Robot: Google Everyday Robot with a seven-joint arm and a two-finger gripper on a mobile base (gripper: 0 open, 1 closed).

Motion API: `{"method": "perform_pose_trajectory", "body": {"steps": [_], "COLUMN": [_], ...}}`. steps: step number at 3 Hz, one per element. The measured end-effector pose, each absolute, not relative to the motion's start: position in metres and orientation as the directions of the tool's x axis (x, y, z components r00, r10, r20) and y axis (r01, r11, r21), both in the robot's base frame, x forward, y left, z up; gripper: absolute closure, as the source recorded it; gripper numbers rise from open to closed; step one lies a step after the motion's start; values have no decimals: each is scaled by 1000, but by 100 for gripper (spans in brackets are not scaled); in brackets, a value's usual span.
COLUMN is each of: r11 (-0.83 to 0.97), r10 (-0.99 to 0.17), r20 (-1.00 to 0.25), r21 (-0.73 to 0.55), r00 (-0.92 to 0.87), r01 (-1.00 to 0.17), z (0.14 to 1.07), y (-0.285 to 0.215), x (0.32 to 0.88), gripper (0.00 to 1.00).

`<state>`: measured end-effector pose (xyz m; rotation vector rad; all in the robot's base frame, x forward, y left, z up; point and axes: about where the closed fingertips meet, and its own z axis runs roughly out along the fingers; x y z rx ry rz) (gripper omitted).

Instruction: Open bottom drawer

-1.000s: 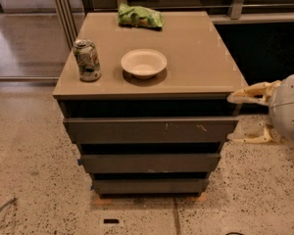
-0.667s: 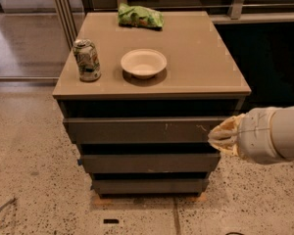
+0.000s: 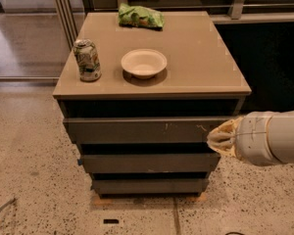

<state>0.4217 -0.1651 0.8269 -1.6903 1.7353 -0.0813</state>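
Note:
The cabinet has three stacked dark grey-brown fronts. The bottom drawer [image 3: 149, 185] is the lowest and narrowest front, plain and shut, just above the floor. The mid-sized front [image 3: 149, 162] lies above it and the widest front [image 3: 142, 129], with pale scratch marks, on top. My gripper [image 3: 216, 138] comes in from the right on a thick white arm [image 3: 274, 137]. It sits in front of the right end of the widest front, well above the bottom drawer.
On the cabinet top [image 3: 206, 62] stand a crumpled can [image 3: 87, 59] at the left, a white bowl [image 3: 143, 62] in the middle and a green bag [image 3: 140, 16] at the back. Speckled floor [image 3: 34, 180] lies all around. A dark opening [image 3: 274, 58] is to the right.
My gripper has swung in from the cabinet's right side toward its front and now points end-on at the right end of the widest front.

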Motion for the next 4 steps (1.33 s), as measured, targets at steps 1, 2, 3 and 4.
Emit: {"method": "perform_pose_trajectory", "body": {"steps": [1,2,3,4], "r11": [106,90,132,169], "r10": [-923,-927,-896,-875], "r20": [-370,-357,-435,-483], "r21": [-508,-501,-445,-366], "r00": [105,111,85,31], "r01": [-855,-861,-886,-915], "z": [804,733,617,548], "y": [-166,-169,-168,-170], "x": [423,428,447,452], "gripper": [100,100,100,100]}}
